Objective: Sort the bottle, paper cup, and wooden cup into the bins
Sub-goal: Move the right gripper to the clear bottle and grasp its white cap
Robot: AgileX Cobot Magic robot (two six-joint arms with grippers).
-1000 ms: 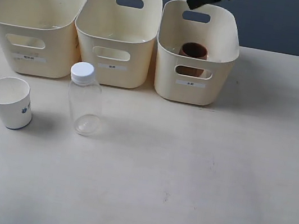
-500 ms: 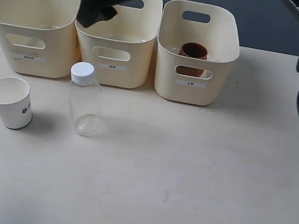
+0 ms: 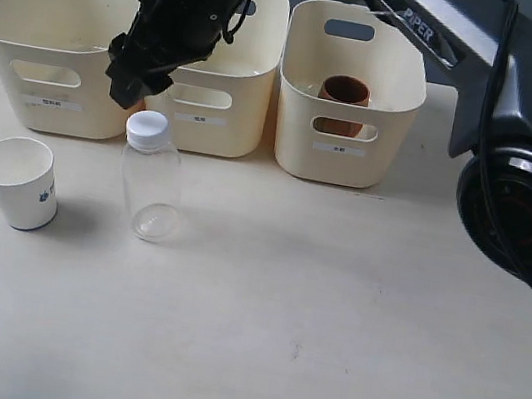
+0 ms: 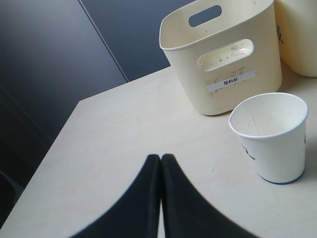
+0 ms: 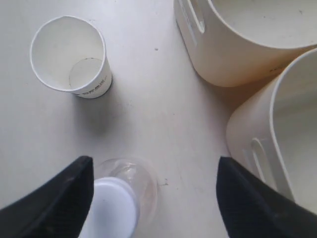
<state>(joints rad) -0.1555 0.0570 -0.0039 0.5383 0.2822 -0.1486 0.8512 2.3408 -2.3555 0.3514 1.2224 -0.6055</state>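
The right gripper point(image 3: 127, 86) has swung across from the far bin to hang above the bottle point(image 3: 149, 189), fingers point(image 5: 59, 198) spread wide and empty, the cap between them below. The bottle looks next. The left gripper point(image 4: 161, 163) is pinched closed, empty. Counted: three bins point(image 3: 118, 45), one bottle, one paper cup point(image 3: 16, 182), one wooden cup point(image 3: 345, 93) already binned.

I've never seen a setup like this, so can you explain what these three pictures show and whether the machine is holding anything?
It is a two-armed robot sorting items into three cream bins. One picture comes from a camera off the arms; the other two sit on the wrists. The right arm reaches across, its open pincer empty above the clear bottle. The left pincer is closed on nothing, near the white paper cup. Bottle and paper cup stand on the table; the wooden cup sits in the rightmost bin.
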